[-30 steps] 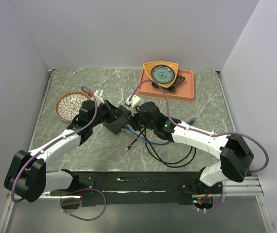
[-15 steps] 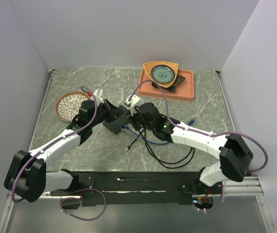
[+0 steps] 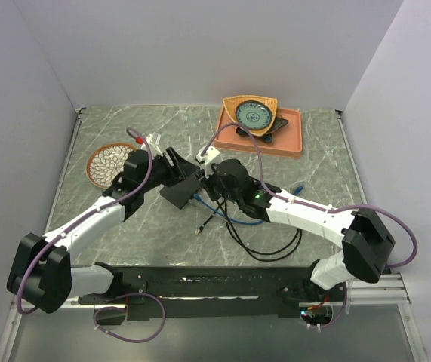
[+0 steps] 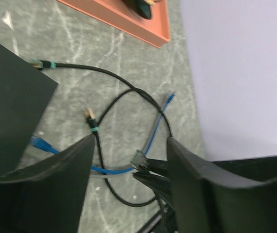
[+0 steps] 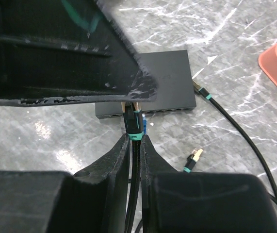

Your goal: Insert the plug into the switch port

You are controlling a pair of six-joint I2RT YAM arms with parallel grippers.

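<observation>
Firmly pressed together, the fingers of the right gripper (image 5: 135, 140) pinch the black cable just behind the teal band of the plug (image 5: 133, 121), and the plug points straight away from the wrist. Its golden tip is in the air above the table, away from the switch (image 5: 165, 77), and a dark finger of the other arm covers this place from above. The left gripper (image 4: 130, 141) is spread wide and holds nothing; between its fingers (image 4: 46, 189) the table (image 4: 80, 63) with its cables, the right gripper's finger tips and the held plug show, and the switch lies outside the gap, just beside one finger; I cannot tell if they touch. A loose plug (image 5: 192, 159) lies near the right gripper on its right, and a second black cable ends at the switch's right end. A blue cable (image 4: 155, 136) and black loops cover the table on the near side of the switch. The tray (image 3: 290, 143) stands well apart at the far right, and a patterned plate (image 3: 103, 164) lies just beside the left wrist. In the top view the left arm (image 3: 94, 215) reaches from the near left corner forward and to the right, while the right arm (image 3: 306, 211) stretches low from the near right toward the left, so both grippers meet in the air near the middle of the table, well apart from the side walls.
</observation>
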